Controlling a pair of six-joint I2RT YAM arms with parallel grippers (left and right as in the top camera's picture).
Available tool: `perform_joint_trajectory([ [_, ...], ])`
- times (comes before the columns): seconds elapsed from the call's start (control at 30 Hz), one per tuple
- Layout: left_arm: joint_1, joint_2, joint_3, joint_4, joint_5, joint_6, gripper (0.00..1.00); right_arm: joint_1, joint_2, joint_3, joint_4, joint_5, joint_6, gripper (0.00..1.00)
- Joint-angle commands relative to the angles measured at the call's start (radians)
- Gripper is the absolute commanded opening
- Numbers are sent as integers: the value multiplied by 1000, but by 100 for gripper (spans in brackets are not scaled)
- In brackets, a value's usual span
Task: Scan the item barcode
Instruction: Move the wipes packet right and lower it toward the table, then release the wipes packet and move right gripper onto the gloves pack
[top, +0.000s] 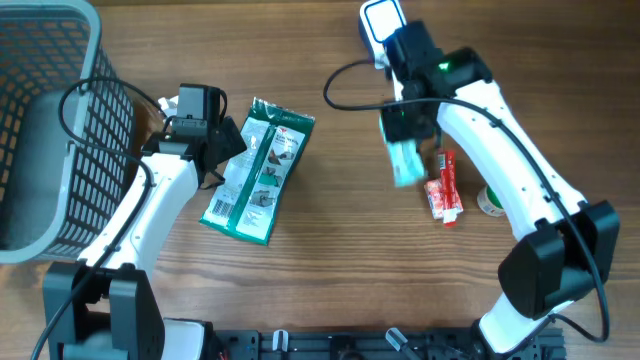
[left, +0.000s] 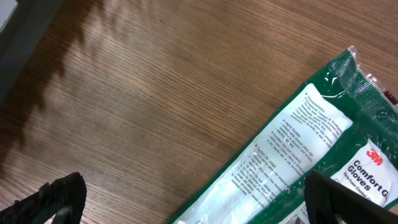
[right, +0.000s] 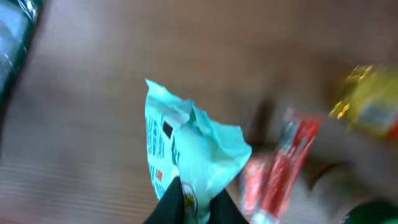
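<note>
Shop-checkout mock-up: mesh basket (top: 95, 150), barcode scanner (top: 381, 22), glove pack (top: 258, 170) on table (top: 330, 260).

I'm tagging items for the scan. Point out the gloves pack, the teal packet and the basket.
gloves pack (top: 258, 170), overhead, its middle.
teal packet (right: 165, 140), right wrist, its printed face.
basket (top: 95, 170), overhead, its mesh wall.

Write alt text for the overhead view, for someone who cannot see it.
The right gripper is shut on a small teal packet over a wooden table, beside a red sachet. The open left gripper sits at the edge of a green glove pack lying flat, with a dark mesh basket at far left.
</note>
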Motion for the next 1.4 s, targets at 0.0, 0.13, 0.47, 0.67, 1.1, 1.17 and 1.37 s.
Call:
perform_joint_trajectory([
  [0.0, 3, -5, 8, 2, -13, -6, 100, -2, 17, -96, -16, -87, 74, 5],
  [0.13, 3, -5, 8, 2, -12, -6, 100, -2, 17, -206, 13, -55, 71, 9],
  [0.47, 3, -5, 8, 2, -13, -6, 100, 3, 17, -253, 127, -20, 160, 66],
  [0.67, 3, -5, 8, 2, -12, -6, 100, 69, 17, -267, 212, -214, 212, 57],
  [1.1, 3, -5, 8, 2, -12, -6, 100, 292, 19, -418, 799, -275, 598, 82],
  [1.17, 3, -5, 8, 2, -13, -6, 100, 298, 19, -441, 848, -275, 621, 92],
  [1.37, 3, -5, 8, 2, -12, -6, 100, 299, 20, -514, 899, -272, 616, 93],
])
